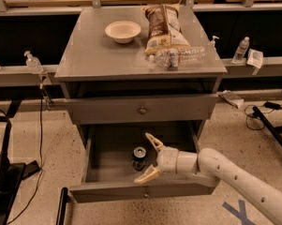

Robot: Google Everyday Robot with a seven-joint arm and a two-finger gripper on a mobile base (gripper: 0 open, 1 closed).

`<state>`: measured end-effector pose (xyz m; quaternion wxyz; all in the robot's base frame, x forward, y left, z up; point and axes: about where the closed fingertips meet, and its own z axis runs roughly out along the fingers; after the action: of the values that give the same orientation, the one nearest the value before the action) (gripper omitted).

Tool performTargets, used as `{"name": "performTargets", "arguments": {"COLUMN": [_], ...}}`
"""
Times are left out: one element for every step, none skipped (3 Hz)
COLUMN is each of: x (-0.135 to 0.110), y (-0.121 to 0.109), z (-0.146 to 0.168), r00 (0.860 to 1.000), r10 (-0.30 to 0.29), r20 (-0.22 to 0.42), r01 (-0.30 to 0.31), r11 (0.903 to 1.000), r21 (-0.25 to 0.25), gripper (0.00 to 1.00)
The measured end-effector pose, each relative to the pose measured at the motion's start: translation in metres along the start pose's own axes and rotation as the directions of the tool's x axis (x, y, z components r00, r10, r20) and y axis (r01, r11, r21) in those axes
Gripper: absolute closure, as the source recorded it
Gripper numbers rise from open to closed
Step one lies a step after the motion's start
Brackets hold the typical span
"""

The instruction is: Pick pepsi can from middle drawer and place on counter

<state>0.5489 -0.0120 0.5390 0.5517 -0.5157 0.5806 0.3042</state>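
The pepsi can [139, 158] stands upright in the open middle drawer [107, 172], near its centre front. It is dark with a silver top. My gripper [149, 159] reaches into the drawer from the right on a white arm. Its two cream fingers are spread wide, one behind the can and one in front of it, just to the can's right. They do not touch the can. The grey counter [93, 55] is the cabinet's top, above the drawers.
On the counter sit a white bowl [122, 31], a chip bag [161, 27] and a clear plastic water bottle [179, 57] lying on its side. The upper drawer [142, 109] is slightly pulled out above the gripper. Cables and black stands lie on the floor at both sides.
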Motion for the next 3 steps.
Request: {"name": "performTargets", "arguments": {"x": [0.031, 0.056, 0.070], "y": [-0.013, -0.032, -0.042], "z": [0.010, 0.022, 0.027], "r00": [0.999, 0.992, 0.983], "r10": [0.017, 0.038, 0.058], "r20": [-0.045, -0.124, -0.175], "r01": [-0.015, -0.028, -0.039], "r11": [0.9993, 0.9963, 0.9935], "r21": [0.034, 0.081, 0.107], "gripper": [0.00, 0.00, 0.00]}}
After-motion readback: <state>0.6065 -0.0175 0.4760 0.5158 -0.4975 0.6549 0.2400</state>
